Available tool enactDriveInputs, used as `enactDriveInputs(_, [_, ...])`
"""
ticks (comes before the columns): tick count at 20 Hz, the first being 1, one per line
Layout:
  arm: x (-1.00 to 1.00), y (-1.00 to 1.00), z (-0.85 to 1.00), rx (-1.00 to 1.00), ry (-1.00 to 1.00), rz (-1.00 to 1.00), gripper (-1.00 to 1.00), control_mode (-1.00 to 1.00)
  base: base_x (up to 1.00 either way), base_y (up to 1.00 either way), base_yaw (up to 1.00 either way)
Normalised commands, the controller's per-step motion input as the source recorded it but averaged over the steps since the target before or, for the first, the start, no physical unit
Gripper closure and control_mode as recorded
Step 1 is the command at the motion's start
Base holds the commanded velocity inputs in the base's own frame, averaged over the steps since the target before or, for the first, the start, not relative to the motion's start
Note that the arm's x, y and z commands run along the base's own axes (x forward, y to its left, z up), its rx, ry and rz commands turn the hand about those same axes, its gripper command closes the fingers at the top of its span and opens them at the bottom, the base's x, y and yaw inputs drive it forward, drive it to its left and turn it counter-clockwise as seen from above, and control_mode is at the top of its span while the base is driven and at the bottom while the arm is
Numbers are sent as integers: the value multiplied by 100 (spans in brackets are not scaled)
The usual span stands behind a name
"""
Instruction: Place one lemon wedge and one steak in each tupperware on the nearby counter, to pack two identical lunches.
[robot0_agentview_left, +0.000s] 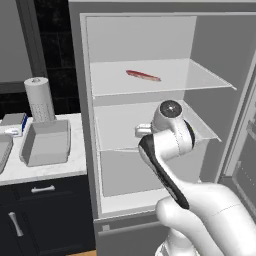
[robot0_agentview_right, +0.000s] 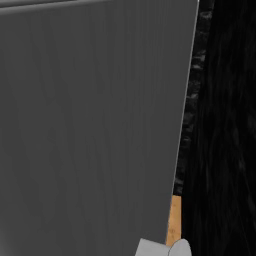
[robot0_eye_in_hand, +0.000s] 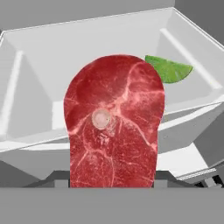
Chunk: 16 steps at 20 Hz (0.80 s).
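The white arm rises from the lower right of the left base view, bends at a dark-trimmed elbow and reaches forward into the open fridge (robot0_agentview_left: 150, 30), its wrist level with the middle glass shelf (robot0_agentview_left: 120, 135). The end effector (robot0_eye_in_hand: 113, 181) shows in the hand view, where a steak (robot0_eye_in_hand: 113, 122) stands up from the bottom edge between its dark fingertips and covers them; the steak appears to be in its grip, though how wide the jaws stand cannot be told.

The steak is a flat, round-topped slab, deep red with pale pink marbling and a small round whitish bone near its middle. Behind its upper right edge lies a green citrus wedge (robot0_eye_in_hand: 171, 70). On the upper shelf a second steak (robot0_agentview_left: 143, 75) lies flat, seen as a thin red strip.

Left of the fridge, the white marbled surface (robot0_agentview_left: 75, 160) carries a shallow grey tupperware (robot0_agentview_left: 46, 143) with sloped walls; a second tupperware (robot0_agentview_left: 4, 150) is cut by the left edge. A dotted paper-towel roll (robot0_agentview_left: 40, 100) stands upright just behind.
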Motion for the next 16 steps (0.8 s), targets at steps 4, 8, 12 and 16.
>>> enactDriveInputs(4, [-100,-28,62,28,16,0,100,-100,0,0,0])
enactDriveInputs(8, [-100,-13,17,21,9,0,100,-100,0,0,0])
enactDriveInputs(12, [0,0,0,0,0,0,100,100,-100,59,19])
enactDriveInputs(16, [0,0,0,0,0,0,100,100,-32,100,35])
